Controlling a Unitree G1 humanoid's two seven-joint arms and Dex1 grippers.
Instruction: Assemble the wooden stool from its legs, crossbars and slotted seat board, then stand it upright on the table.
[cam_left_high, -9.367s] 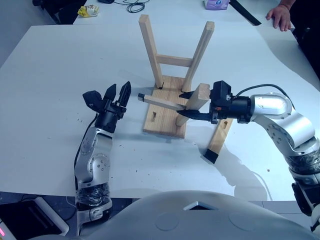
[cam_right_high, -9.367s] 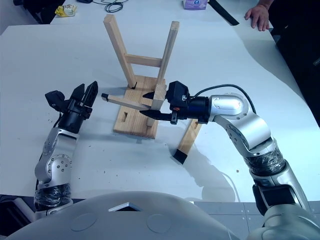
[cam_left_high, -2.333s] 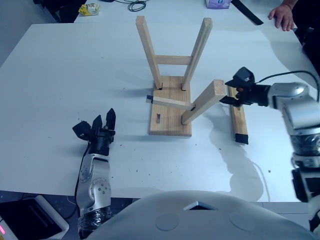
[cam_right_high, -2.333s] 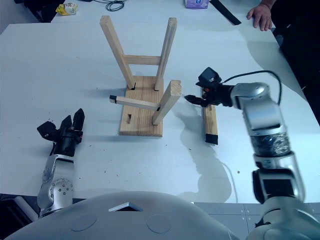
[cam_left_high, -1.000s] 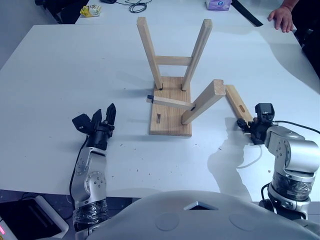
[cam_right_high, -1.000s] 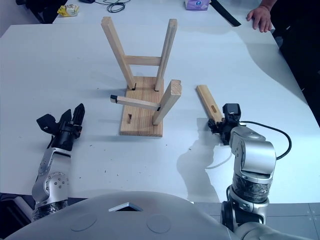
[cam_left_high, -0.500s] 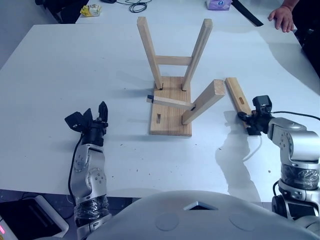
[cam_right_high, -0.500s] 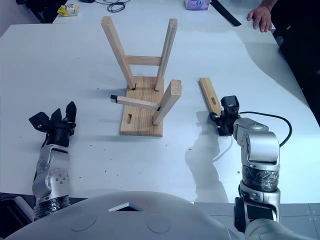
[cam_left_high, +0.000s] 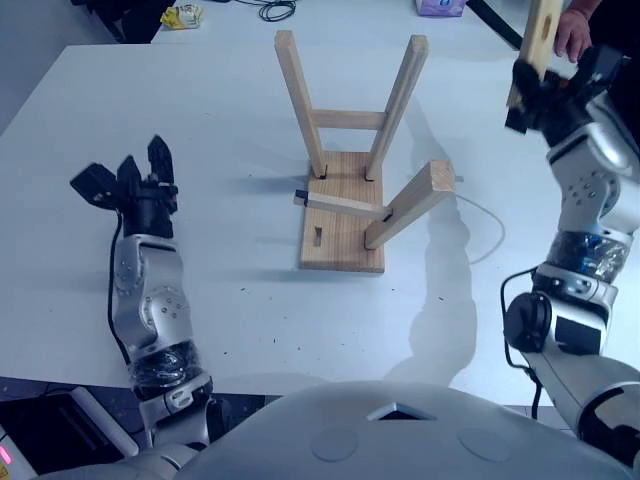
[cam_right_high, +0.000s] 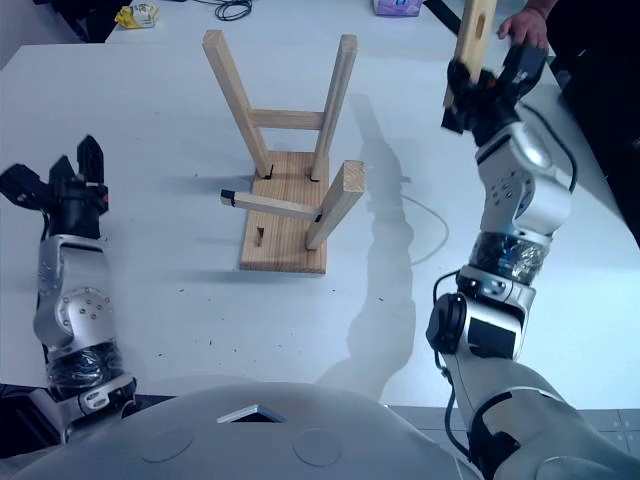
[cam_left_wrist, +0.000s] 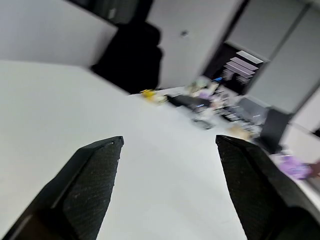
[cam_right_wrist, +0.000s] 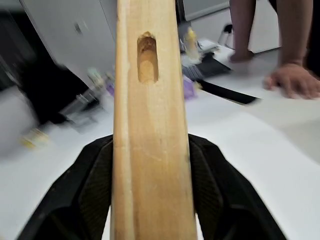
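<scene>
— Two end effectors were checked, left one first. The left end effector (cam_left_high: 142, 160) is spread wide with nothing held, at the left of the worktop (cam_left_high: 150, 300) and well apart from the stool parts. No support can be given to the seat board (cam_left_high: 340, 215) from there.
— Noted. Centre?
— The seat board is laid flat. Two upright legs (cam_left_high: 300, 100) are stood in its far slots and joined by a crossbar (cam_left_high: 347, 121). The third leg (cam_left_high: 410, 203) is stood upright, with its own crossbar (cam_left_high: 335, 203) left free at the tip. Whether its foot is seated in a slot cannot be told. It could be knocked over if bumped.
— Right side?
— The fourth leg (cam_left_high: 538, 35) is clamped near its lower end by the right end effector (cam_left_high: 527, 95) and held high, well clear of the board. With the grip that low, swing or slip is judged likely on the way down. If the mortise (cam_right_wrist: 147, 57) is not lined up with the free crossbar tip, the unpinned board could be shoved.
</scene>
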